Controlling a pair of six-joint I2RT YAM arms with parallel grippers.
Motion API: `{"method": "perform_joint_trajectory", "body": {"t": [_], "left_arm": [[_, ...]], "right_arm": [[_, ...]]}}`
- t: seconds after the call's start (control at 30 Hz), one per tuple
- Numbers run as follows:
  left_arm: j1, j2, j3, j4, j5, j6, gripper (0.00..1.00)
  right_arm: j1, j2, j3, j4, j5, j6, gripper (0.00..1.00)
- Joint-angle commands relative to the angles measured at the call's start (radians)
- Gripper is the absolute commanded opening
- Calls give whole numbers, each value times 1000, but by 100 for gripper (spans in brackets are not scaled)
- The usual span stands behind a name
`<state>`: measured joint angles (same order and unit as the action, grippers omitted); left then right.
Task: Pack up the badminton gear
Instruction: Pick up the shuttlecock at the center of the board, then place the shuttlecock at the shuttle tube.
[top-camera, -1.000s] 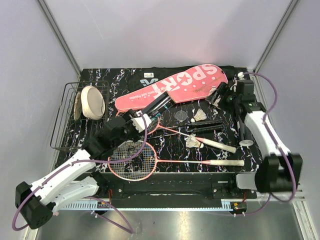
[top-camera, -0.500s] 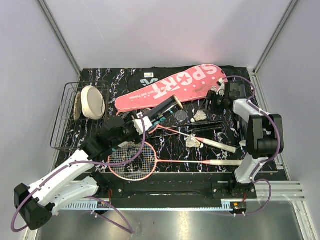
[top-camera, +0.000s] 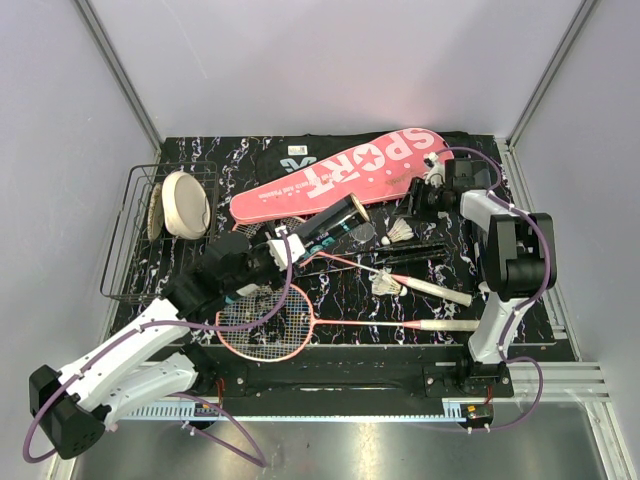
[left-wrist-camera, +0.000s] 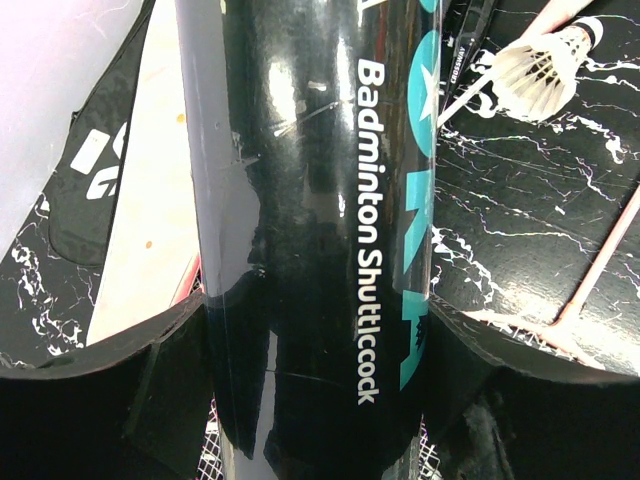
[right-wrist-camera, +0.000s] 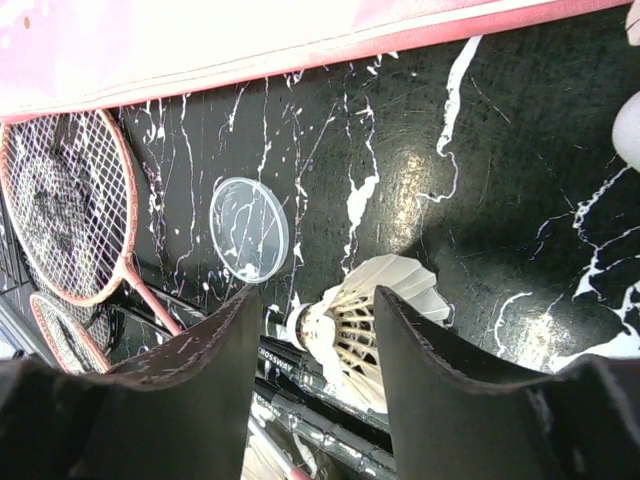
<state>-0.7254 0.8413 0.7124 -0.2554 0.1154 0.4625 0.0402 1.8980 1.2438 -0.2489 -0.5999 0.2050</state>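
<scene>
**A:** What sits in what?

**B:** The black wire basket (top-camera: 122, 250), at the left edge of the overhead view, holds the cream disc (top-camera: 186, 203), which leans on its rim. The dark tube (top-camera: 338, 218) is clamped in the left tool (top-camera: 303, 238) at mid-frame. Its mouth points to the upper right, and I cannot tell what is inside. A clear round lid (top-camera: 362, 232) lies flat on the tabletop (top-camera: 190, 150) just beside that mouth.

**A:** And the soft cases?

**B:** The pink SPORT racket case (top-camera: 350, 170) lies slantwise across the upper middle, over the black bag (top-camera: 285, 155) at the back edge.

**A:** How much room is there?

**B:** Little. Walls rise at the left, back and right, and the right arm stands along the right edge. The lower racket (top-camera: 450, 326) and the upper racket (top-camera: 440, 291) cross the lower middle, with their white handles toward the lower right and their heads beneath the left arm. Bare marbled surface shows in the upper left corner.

**A:** The right tool?

**B:** The right tool (top-camera: 418, 203) is at the upper right, by the tip of the case, with its jaws partly apart. In its wrist view the feather shuttlecock (right-wrist-camera: 345, 325) shows between the fingers (right-wrist-camera: 205, 370), cork end to the left (whether either finger touches it I cannot tell). A second shuttlecock (top-camera: 386, 284) lies lower down, against the upper racket's shaft.

**A:** How does the tube look up close?

**B:** It is glossy black, with "Badminton Shuttlecock" in white along its length and teal lettering beside that.
</scene>
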Motion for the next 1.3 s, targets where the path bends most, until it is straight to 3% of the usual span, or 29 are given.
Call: {"method": "perform_joint_trajectory", "body": {"t": [0.0,0.17,0.4,0.5,0.6,0.77,0.9,1.03,1.27], "left_arm": [[-2,5,68,45,36,-10,0],[-3,15,71,42,43,-13,0],[-6,24,75,36,52,-18,0],[-8,25,71,33,41,-13,0],[-16,18,56,45,20,-2,0],[-23,-7,27,73,4,16,0],[-23,10,38,59,15,19,0],[-25,44,53,39,20,21,0],[-29,36,44,42,27,28,0]], "right_arm": [[13,21,19,10,-51,-12,49],[33,29,23,-7,-52,13,34],[43,30,45,-50,-17,13,31],[56,20,51,-50,-20,30,12],[73,-57,48,-47,12,65,0],[75,-347,-4,-53,117,131,0],[76,-621,-176,66,37,268,0],[76,-830,-193,17,5,283,0],[144,-878,-149,-6,-67,319,0]]}}
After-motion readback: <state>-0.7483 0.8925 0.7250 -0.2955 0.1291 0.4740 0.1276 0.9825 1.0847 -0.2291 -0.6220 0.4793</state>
